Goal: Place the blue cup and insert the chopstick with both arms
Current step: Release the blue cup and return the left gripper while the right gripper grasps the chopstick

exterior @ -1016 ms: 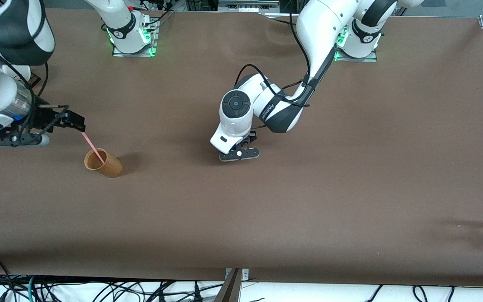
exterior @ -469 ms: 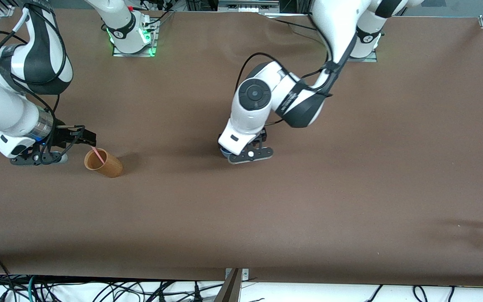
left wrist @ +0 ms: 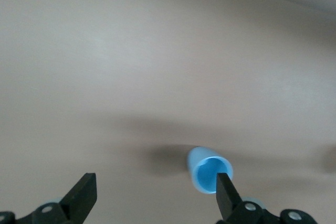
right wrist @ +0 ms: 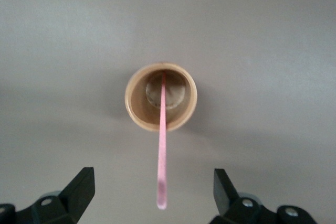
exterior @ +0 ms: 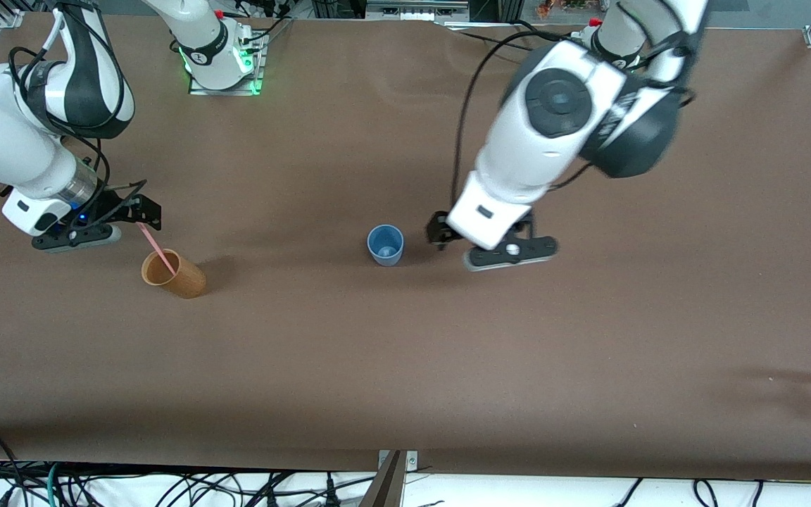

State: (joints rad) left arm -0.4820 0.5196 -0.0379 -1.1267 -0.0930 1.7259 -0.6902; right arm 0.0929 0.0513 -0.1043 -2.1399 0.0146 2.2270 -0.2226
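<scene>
Cup: blue cup [exterior: 385, 244] upright on counter [exterior: 405, 366], released.
Chopstick: chopstick [exterior: 157, 248] leaning in orange-brown cup [exterior: 173, 274], not the blue one.
Left end effector [exterior: 490, 246]: spread, empty, over the counter beside the blue cup.
Right end effector [exterior: 124, 215]: spread, empty, over the orange-brown cup.
Remaining: apparently nothing, unless the stick belongs in the blue cup.

Bare table [exterior: 588, 338] lies between the blue cup [exterior: 385, 244] and orange-brown cup [exterior: 173, 274], well apart.

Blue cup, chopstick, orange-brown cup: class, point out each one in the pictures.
blue cup [exterior: 385, 244]: front view, on its blue inside.
chopstick [right wrist: 161, 156]: right wrist view, on the shaft outside the rim.
orange-brown cup [exterior: 187, 280]: front view, on its outer wall.
</scene>
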